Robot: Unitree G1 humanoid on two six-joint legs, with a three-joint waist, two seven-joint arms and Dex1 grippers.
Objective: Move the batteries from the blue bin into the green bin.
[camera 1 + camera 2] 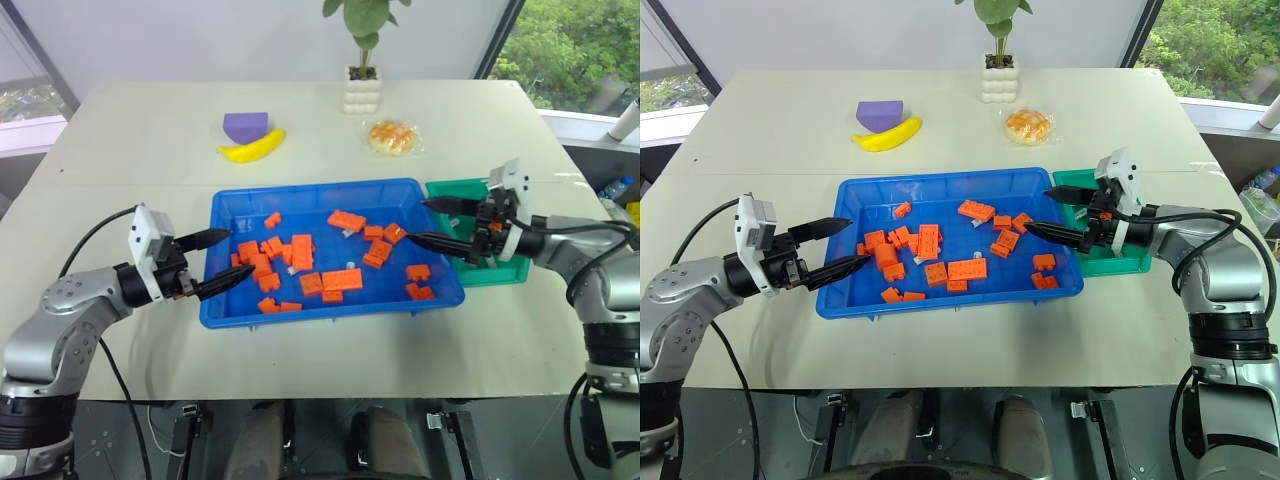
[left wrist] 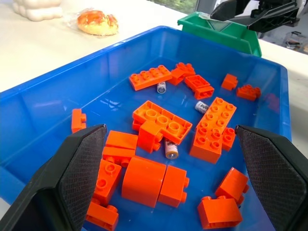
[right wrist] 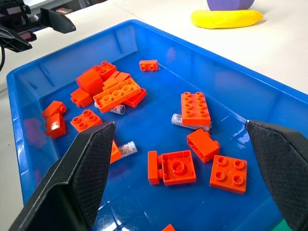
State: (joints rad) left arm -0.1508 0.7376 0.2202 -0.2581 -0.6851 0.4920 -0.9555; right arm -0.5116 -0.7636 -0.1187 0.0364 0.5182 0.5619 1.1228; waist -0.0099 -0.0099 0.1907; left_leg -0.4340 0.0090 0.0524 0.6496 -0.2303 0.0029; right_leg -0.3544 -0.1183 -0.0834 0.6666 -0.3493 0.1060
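You have little done as far as you can see: batteries (image 2: 171, 149) lie among orange bricks (image 1: 342, 279) in the blue bin (image 1: 232, 313), and at least one visibly in the green bin (image 1: 512, 272) just beside it. Both the left gripper (image 1: 213, 263) and right gripper (image 1: 432, 221) hang over opposite rims, fingers spread and empty. Open worktop (image 1: 150, 140) lies beyond.
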